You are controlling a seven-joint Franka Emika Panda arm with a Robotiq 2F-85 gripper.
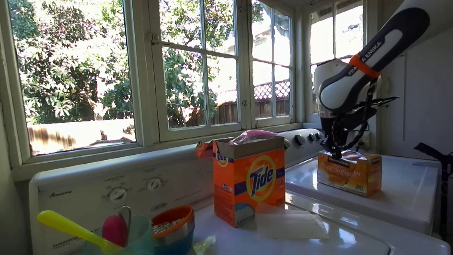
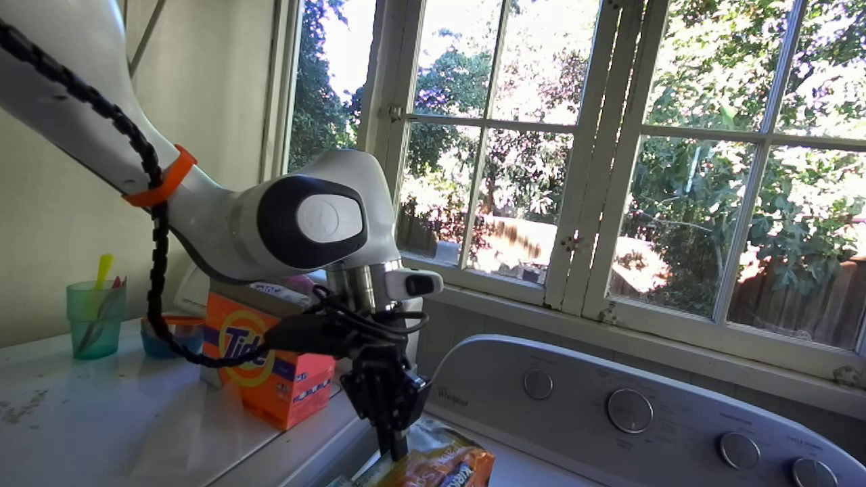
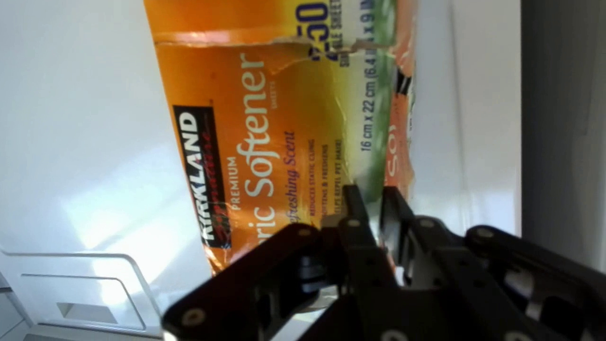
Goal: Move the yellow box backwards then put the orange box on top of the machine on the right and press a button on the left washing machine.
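Note:
The yellow box [image 1: 345, 184], a low Kirkland fabric softener carton with a torn face, sits on the right machine's white top [image 1: 407, 198]. My gripper [image 3: 370, 193] points down at one long edge of it, the fingers drawn close together with a narrow gap. One finger overlaps the printed face; the other stands by the salmon side. Whether they pinch the cardboard is unclear. The orange box [image 1: 226, 191], a tall open Tide carton, stands upright on the left washing machine [image 1: 85, 202]. That machine's panel carries white dials [image 1: 118, 194].
A teal cup [image 1: 141, 237] with utensils and an orange-rimmed bowl [image 1: 191, 212] stand at the left washing machine's far end. A pale sheet [image 1: 290, 226] lies before the Tide carton. Behind the yellow box rises the right machine's knobbed panel [image 2: 568, 399], with windows beyond.

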